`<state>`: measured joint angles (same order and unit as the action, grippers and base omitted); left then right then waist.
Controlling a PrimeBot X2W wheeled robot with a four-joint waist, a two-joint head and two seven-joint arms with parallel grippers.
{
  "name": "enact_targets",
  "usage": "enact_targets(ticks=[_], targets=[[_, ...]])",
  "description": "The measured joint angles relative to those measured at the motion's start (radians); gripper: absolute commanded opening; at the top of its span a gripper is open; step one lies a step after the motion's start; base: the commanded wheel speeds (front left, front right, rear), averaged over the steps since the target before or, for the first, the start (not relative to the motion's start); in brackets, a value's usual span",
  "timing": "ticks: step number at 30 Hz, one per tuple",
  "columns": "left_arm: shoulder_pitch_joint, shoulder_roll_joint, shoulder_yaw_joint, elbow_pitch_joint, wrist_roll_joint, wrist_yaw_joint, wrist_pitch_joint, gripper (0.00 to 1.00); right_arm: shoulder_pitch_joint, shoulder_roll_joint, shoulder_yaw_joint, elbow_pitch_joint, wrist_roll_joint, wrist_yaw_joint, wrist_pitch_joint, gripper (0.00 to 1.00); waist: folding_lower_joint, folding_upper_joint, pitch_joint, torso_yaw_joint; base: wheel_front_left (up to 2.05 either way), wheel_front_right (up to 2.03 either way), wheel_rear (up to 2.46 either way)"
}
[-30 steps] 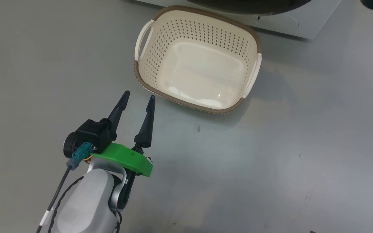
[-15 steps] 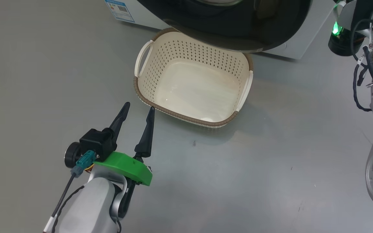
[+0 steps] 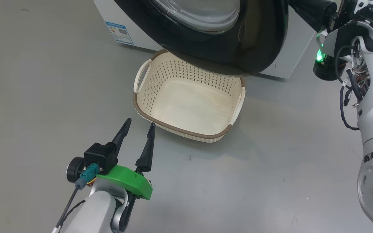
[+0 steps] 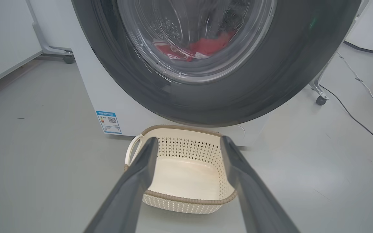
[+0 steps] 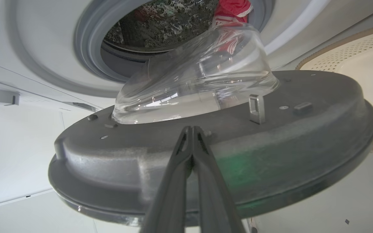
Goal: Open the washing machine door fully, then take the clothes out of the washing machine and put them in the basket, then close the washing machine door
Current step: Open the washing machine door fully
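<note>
Prob. a test lab — washing machine [image 4: 91,94] on bare grey floor [image 4: 28,168], castered white frames [image 4: 54,50], loose cable [image 4: 358,121].

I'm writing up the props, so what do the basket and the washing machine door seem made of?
The basket: likely moulded plastic, cream, faintly glossy, perforated walls, brown woven-look rim.
The washing machine door: glossy black surround, probably plastic; bulging window looks like clear glass, red clothes visible through it.

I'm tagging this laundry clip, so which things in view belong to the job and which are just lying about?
Job: round glossy black door with glass bowl window; bright red clothes with white trim; big white front-loading washing machine; cream perforated plastic basket.
Lying about: thin black floor cable; small black castor wheel.
</note>
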<state>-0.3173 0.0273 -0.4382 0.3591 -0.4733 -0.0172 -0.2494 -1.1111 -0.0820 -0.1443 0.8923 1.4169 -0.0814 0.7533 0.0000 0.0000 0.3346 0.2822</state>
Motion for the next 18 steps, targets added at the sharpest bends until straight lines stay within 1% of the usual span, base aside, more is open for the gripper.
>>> enact_targets(ticks=[11, 18], targets=[[0.015, 0.0, -0.002, -0.005, 0.001, 0.0, 0.0, 1.0, 0.018, 0.005, 0.031, 0.001, 0.032, 0.0, 0.041, 0.0, 0.0, 0.0, -0.028, -0.01, 0.0, 0.0, 0.0], [0.017, 0.001, -0.01, -0.008, 0.002, 0.0, 0.0, 1.0, 0.035, 0.004, 0.078, 0.002, 0.111, -0.001, 0.089, 0.0, 0.0, 0.0, -0.033, -0.008, 0.0, 0.0, 0.0]])
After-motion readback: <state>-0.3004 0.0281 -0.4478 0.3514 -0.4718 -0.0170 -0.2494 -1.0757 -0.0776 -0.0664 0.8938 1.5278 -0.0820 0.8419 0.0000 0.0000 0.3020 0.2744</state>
